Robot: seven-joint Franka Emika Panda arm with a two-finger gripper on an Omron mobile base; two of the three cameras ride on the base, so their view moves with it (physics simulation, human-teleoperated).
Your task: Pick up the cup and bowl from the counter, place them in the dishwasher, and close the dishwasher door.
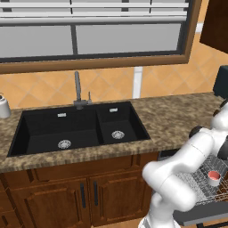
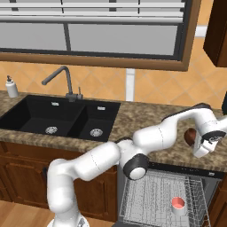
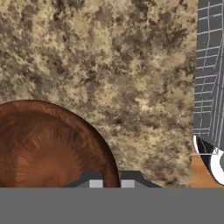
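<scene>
Two pincer [image 3: 111, 183] tips pinch the brown bowl's [image 3: 43, 146] rim above the counter [image 3: 109, 65].

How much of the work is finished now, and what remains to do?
Done: the cup already stands in the dishwasher rack. In hand: the claw is shut on the rim of the brown bowl, which is already lifted off the counter. Left: carry the bowl to the rack, then close the dishwasher door, which is open.
</scene>
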